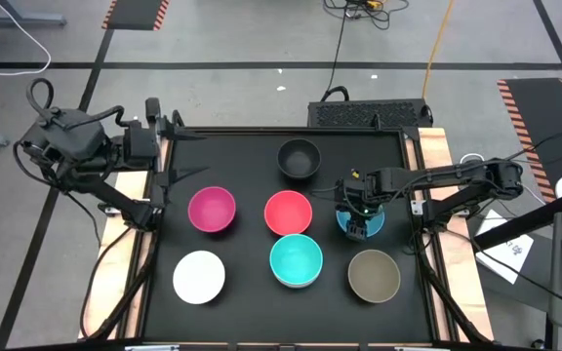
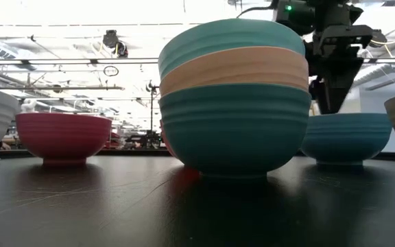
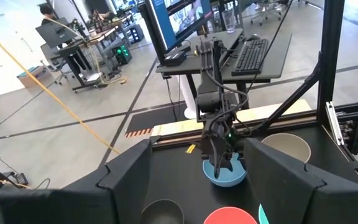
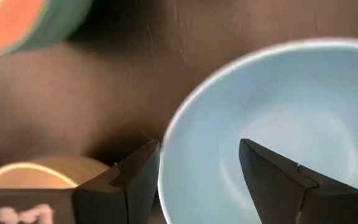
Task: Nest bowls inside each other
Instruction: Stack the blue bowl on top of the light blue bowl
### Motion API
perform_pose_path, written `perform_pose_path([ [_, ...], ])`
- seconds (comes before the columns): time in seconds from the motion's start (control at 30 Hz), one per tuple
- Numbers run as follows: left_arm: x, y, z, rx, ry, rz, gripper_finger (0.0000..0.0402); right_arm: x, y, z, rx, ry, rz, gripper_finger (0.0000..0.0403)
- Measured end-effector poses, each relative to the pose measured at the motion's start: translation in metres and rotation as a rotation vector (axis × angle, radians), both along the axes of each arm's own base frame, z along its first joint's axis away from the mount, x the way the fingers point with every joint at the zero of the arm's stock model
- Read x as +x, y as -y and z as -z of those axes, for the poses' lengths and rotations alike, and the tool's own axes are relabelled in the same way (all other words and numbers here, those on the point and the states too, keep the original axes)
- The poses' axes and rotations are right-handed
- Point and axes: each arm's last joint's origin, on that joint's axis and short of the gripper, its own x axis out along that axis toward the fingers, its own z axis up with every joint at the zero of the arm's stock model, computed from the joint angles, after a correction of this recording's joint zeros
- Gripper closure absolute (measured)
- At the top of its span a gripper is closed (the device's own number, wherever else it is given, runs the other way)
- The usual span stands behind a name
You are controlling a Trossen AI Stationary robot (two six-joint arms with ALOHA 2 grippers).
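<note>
The bowls lie on the black desk (image 1: 242, 171): black (image 1: 299, 157) at twelve o'clock, magenta (image 1: 212, 209), red (image 1: 288, 212), white (image 1: 199, 276), taupe (image 1: 374, 275), and a ribbed cyan stack (image 1: 296, 260) at six. The right gripper (image 1: 357, 220), fingers open astride its rim, half hides the blue bowl (image 1: 374, 222) at three. The left gripper (image 1: 185, 156) waits open at ten.

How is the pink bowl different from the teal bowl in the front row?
The magenta bowl is pink; the cyan bowl is teal. The low view shows the magenta bowl sitting alone, while the cyan bowl is the top of a stack, with a peach bowl and a darker teal one under it. The magenta bowl is in the middle row, the cyan bowl in front. Both are round, upright and untouched.
</note>
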Motion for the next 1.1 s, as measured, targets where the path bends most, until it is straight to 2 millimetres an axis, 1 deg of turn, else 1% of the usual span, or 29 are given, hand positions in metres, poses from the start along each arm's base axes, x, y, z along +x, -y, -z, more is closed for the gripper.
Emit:
perform_pose_path([
  [0.27, 0.000, 0.000, 0.000, -0.001, 0.000, -0.001, 0.0144, 0.001, -0.001, 0.000, 0.004, 0.007, 0.006, 0.0188],
  [0.4, 0.000, 0.000, 0.000, -0.002, 0.001, -0.001, 0.0144, 0.002, -0.004, -0.001, 0.055, 0.024, -0.009, 0.0188],
  [0.53, 0.000, 0.000, 0.000, -0.013, 0.002, -0.003, 0.0144, 0.003, -0.007, -0.001, 0.061, 0.013, 0.011, 0.0188],
  [0.7, 0.000, 0.000, 0.000, -0.015, 0.002, -0.004, 0.0144, 0.008, -0.011, 0.009, 0.065, -0.024, 0.011, 0.0188],
  [0.87, 0.000, 0.000, 0.000, -0.014, 0.002, -0.004, 0.0144, 0.016, -0.012, 0.028, 0.051, -0.110, 0.008, 0.0190],
  [0.93, 0.000, 0.000, 0.000, -0.014, 0.002, -0.004, 0.0144, 0.017, -0.010, 0.035, 0.014, -0.138, 0.002, 0.0203],
  [0.97, 0.000, 0.000, 0.000, -0.015, 0.002, -0.004, 0.0144, 0.018, -0.010, 0.036, 0.009, -0.143, -0.010, 0.0216],
  [1.03, 0.000, 0.000, 0.000, -0.015, 0.002, -0.004, 0.0144, 0.019, -0.008, 0.038, -0.013, -0.130, -0.024, 0.0255],
  [1.1, 0.000, 0.000, 0.000, -0.015, 0.002, -0.004, 0.0144, 0.021, -0.008, 0.036, -0.035, -0.110, -0.048, 0.0308],
])
